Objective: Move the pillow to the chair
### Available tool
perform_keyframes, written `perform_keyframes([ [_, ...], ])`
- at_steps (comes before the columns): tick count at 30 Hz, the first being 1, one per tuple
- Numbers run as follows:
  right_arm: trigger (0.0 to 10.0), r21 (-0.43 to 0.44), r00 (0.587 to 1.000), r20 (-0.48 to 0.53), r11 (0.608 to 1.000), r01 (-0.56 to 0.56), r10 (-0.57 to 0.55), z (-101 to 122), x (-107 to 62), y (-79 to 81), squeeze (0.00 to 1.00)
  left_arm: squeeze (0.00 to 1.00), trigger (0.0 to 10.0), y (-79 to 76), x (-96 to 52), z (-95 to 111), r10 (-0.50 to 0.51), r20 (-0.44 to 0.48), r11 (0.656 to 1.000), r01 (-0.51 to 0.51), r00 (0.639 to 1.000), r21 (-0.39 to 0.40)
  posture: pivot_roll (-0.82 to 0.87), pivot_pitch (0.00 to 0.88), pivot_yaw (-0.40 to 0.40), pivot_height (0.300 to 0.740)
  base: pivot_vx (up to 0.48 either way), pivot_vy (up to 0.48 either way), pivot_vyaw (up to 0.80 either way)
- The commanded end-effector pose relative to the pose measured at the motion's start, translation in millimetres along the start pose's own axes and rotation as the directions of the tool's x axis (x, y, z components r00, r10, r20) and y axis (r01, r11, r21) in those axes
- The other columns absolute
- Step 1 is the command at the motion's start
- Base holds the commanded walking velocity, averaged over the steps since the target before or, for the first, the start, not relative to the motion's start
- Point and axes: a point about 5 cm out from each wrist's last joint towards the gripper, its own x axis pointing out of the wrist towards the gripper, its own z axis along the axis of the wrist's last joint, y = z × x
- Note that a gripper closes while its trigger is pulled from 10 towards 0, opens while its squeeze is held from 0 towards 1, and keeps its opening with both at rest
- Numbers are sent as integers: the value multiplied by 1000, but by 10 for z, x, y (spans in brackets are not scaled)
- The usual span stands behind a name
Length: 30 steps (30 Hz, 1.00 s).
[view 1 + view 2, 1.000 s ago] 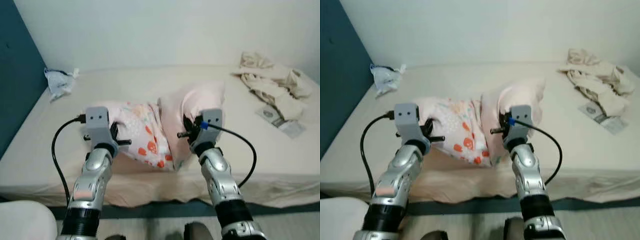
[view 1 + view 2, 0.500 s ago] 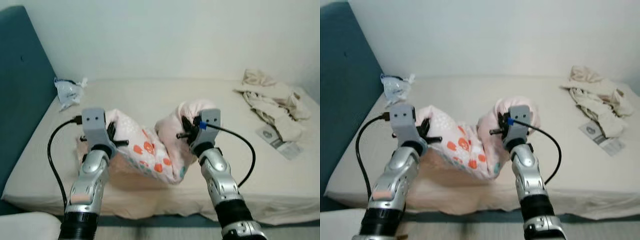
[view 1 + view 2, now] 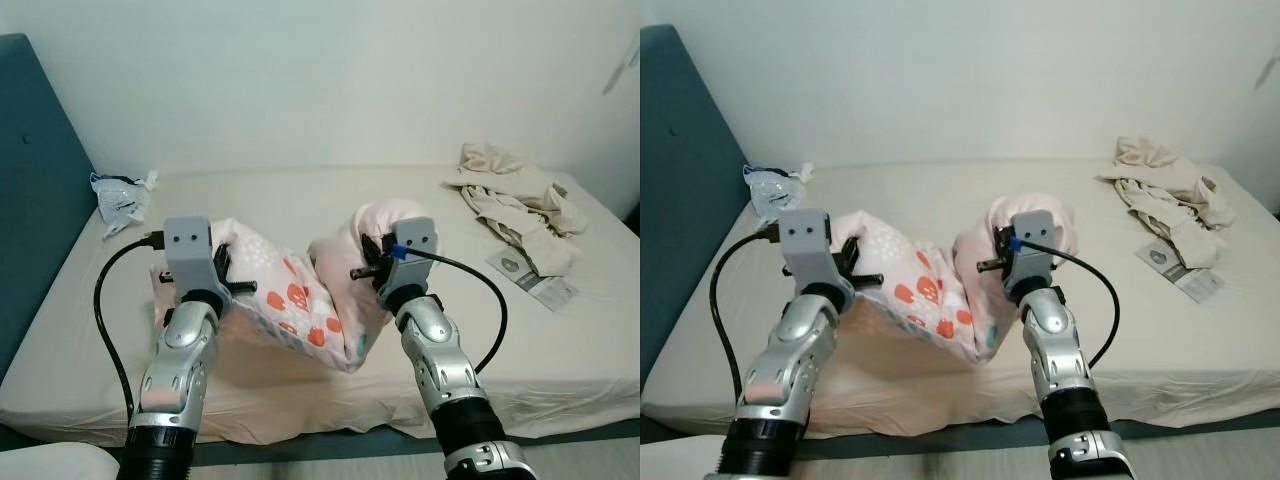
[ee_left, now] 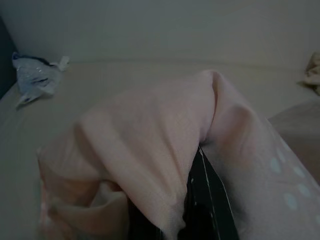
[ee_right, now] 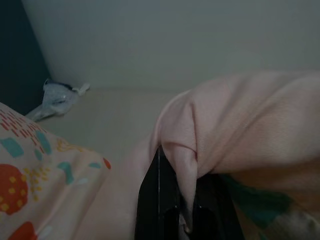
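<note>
Pillow (image 3: 300,300) hangs between both arms above the bed's (image 3: 330,210) near edge, sagging deep in the middle — soft, light, floppy. Left claw (image 4: 192,210) and right claw (image 5: 180,200) each pinch a fold of fabric at opposite ends; thin-cloth grips could slip, so end bunches suit best.

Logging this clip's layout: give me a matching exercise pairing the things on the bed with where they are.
Things:
1. pillow
2. plastic bag
3. crumpled cloth
4. leaflet

Places:
A. far right of the bed, near the wall
B. held up between left gripper and right gripper
C. far left corner, by the blue headboard
D. flat on the sheet, just in front of the cloth

Pairs: 1-B, 2-C, 3-A, 4-D
</note>
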Motion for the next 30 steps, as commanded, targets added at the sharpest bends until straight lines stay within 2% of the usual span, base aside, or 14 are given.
perform_keyframes([
  [1, 10000, -16, 997, 5, 997, -80, 80, 16, 22, 159, 0, 0, 10000, -29, -10, 18, -17, 12, 999, 16, 1000, 29, 14, 57, -24, 740, 0, 0, 0],
  [18, 10000, -13, 997, -19, 997, -77, 77, -35, 10, 175, 0, 0, 10000, -33, -23, -1, -11, 0, 999, 11, 1000, 41, 20, 62, -24, 740, 0, 0, 0],
  [25, 10000, -13, 997, -24, 997, -75, 75, -47, -4, 179, 0, 0, 10000, 11, -14, -17, 42, -20, 995, -40, 999, 94, 20, 63, -21, 740, 0, 0, 0],
  [30, 10000, -20, 997, -24, 997, -77, 77, -46, -7, 187, 0, 0, 10000, 4, -14, -29, 41, -27, 993, -38, 999, 113, 21, 66, -21, 740, 0, -480, 0],
])
